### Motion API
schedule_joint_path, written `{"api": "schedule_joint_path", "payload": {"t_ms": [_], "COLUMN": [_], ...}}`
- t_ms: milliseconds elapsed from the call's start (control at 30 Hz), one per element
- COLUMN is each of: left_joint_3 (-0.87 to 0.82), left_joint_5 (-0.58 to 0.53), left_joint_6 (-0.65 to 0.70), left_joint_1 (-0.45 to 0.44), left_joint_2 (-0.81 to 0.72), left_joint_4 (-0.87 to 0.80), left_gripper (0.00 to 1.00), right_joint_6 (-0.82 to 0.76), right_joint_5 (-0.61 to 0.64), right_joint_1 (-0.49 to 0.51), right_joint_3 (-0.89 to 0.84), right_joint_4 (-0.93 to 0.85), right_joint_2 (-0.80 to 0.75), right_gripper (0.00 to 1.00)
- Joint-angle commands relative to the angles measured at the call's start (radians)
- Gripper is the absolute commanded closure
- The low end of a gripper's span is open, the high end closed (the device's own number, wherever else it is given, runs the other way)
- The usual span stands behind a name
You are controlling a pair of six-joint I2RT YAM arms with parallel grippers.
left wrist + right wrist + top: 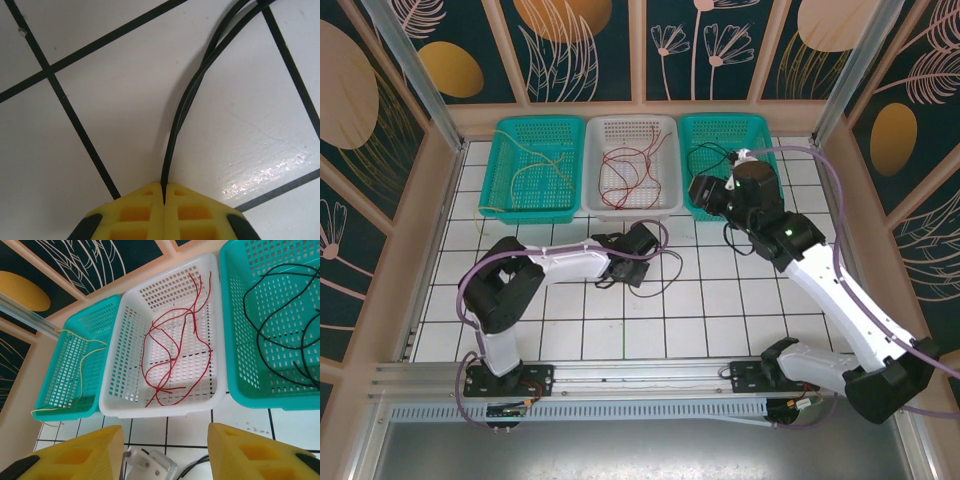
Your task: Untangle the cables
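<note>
Cables in red [170,355] are lying tangled inside the white basket [115,405], the middle one of three standing in a row along the far edge of the desk [570,320]. A yellow cable [82,360] is resting in the teal basket on the left [50,395], with part of it trailing along the near rim. Black cables [270,340] are curling across the floor of the teal basket on the right [235,385].

One more black cable [190,95] is lying out on the white tiles in front of the baskets, and I am holding it with the left jaws. Through the left wrist camera I am seeing the yellow pads [135,210] pressing flat together, with the cable pinched in the seam between them. It is running away across the tile, and farther out a second black strand is lying right against it. From overhead, the left arm [570,262] is reaching low across the desk toward the middle, and the loose cable is looping off to its right.

The right jaws are standing wide apart, gripping nothing. Their yellow fingers [250,455] are framing the tiles just before the white basket. Overhead, the right arm [820,270] is stretching up to the near rim of the right-hand teal basket.
</note>
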Motion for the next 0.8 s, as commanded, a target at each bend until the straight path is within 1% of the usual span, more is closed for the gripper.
{"api": "schedule_joint_path", "payload": {"t_ms": [0,100,200,300,433,500,567,667,767], "left_joint_3": [0.0,0.039,0.089,0.146,0.246,0.305,0.364,0.449,0.501], "left_joint_5": [-0.05,-0.049,-0.024,0.005,0.002,0.02,0.056,0.114,0.183], "left_joint_6": [0.01,0.032,0.061,0.085,0.086,0.069,0.065,0.089,0.082], "left_joint_1": [0.005,0.005,0.005,0.006,0.009,0.018,0.027,0.038,0.072], "left_joint_2": [-0.155,-0.299,-0.428,-0.512,-0.551,-0.55,-0.539,-0.508,-0.488], "left_joint_4": [-0.028,-0.038,-0.024,0.0,-0.002,-0.001,0.0,-0.017,-0.012], "left_gripper": [1.0,1.0,1.0,1.0,1.0,1.0,1.0,1.0,1.0], "right_joint_6": [-0.034,-0.08,-0.105,-0.113,-0.127,-0.147,-0.182,-0.239,-0.27], "right_joint_5": [-0.031,-0.112,-0.162,-0.194,-0.266,-0.308,-0.309,-0.297,-0.3], "right_joint_1": [-0.003,-0.004,-0.004,-0.002,0.026,0.063,0.117,0.187,0.213], "right_joint_3": [-0.037,-0.054,-0.06,-0.063,-0.059,-0.052,-0.033,0.022,0.074], "right_joint_4": [0.015,0.033,0.032,0.048,0.114,0.163,0.191,0.186,0.157], "right_joint_2": [-0.039,-0.043,-0.03,-0.02,-0.045,-0.069,-0.082,-0.064,-0.028], "right_gripper": [0.48,0.38,0.32,0.28,0.25,0.23,0.21,0.19,0.21]}}
